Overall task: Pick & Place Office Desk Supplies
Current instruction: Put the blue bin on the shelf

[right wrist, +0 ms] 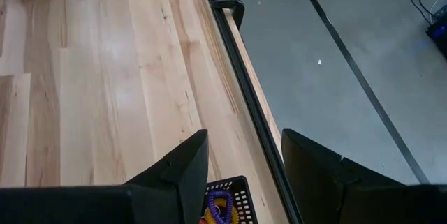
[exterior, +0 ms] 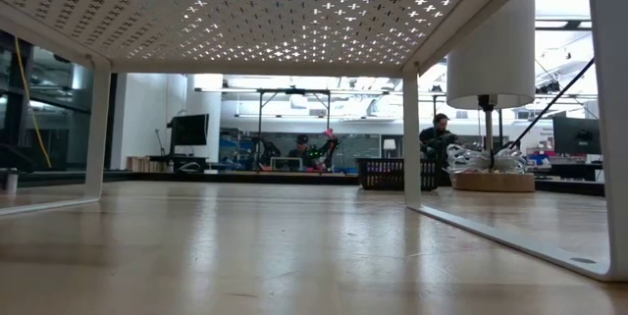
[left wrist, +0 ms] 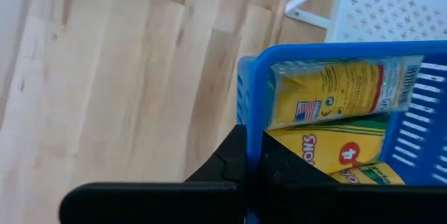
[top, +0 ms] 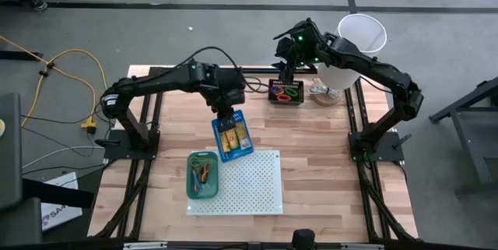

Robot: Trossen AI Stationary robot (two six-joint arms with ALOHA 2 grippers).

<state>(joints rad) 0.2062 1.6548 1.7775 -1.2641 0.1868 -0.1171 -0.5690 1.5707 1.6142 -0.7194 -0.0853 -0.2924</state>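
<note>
Blue bin (top: pixel 232 137) wall pinched by left gripper (top: pixel 225 120), right gripper (top: pixel 289 71) spread above black bin (top: pixel 285 93)

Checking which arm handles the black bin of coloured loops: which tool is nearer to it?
Right. The right tool hangs open high above the black bin; the left tool is shut on the blue bin's rim, well away.
</note>
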